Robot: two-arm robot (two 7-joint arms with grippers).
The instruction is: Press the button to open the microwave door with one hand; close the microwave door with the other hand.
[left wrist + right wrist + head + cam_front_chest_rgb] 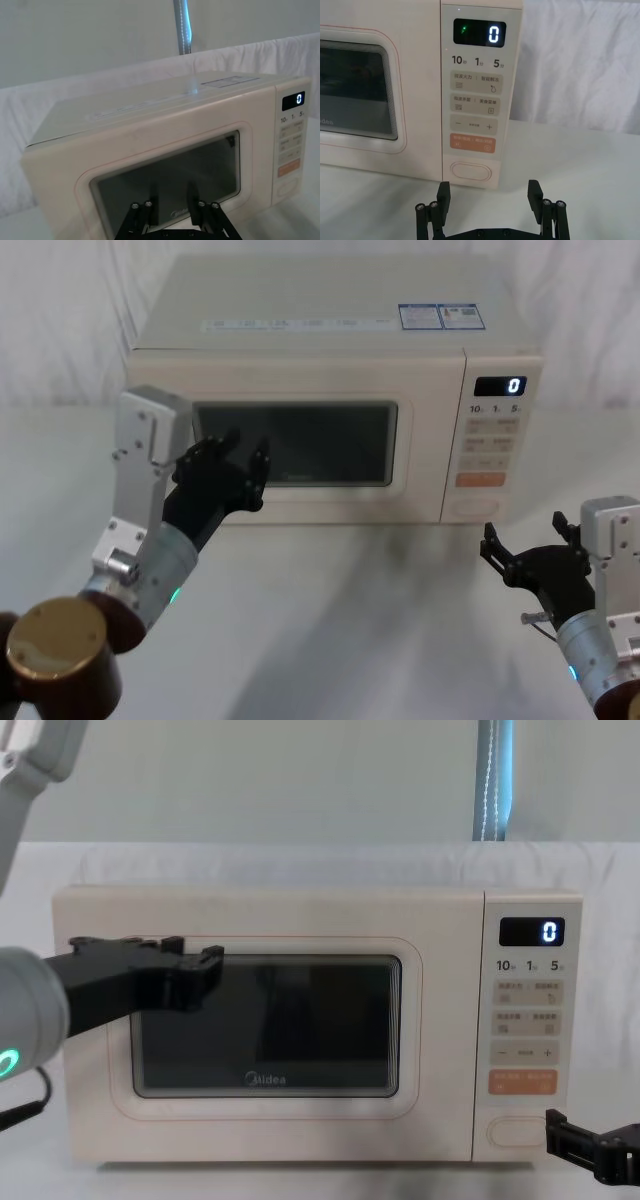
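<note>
Right wrist view: right end effector (489, 197), black and blocky, sits low over the white-draped bench (580, 160), fingers spread wide, nothing between them. The wide cream pill-shaped button (470, 171) lies just ahead of and slightly above the fingertips, a little toward the left finger rather than centred in the gap. It is the lowest key on the narrow keypad strip of the boxy cream microwave (330, 350); the orange rectangular key (473, 143) sits directly above it.

Microwave door (265, 1025), cream with dark glass window, looks flush and closed in the chest view. So the step in hand is most likely the end of the closing, the press already made.

Left end effector (232, 468), black on a grey-silver wrist, is raised in front of the window's left part, fingers apart and holding nothing. Whether the tips touch the glass cannot be judged from these angles.

Notes for any further press:
- Narrow the right fingers first, or offset sideways so one fingertip meets the pill's middle; a wide spread risks straddling it.
- Rise only slightly; overshoot would hit the orange key.
- Push straight in, perpendicular to the panel.
- Draw the left end effector back beforehand; it probably stands in the door's swing path.
</note>
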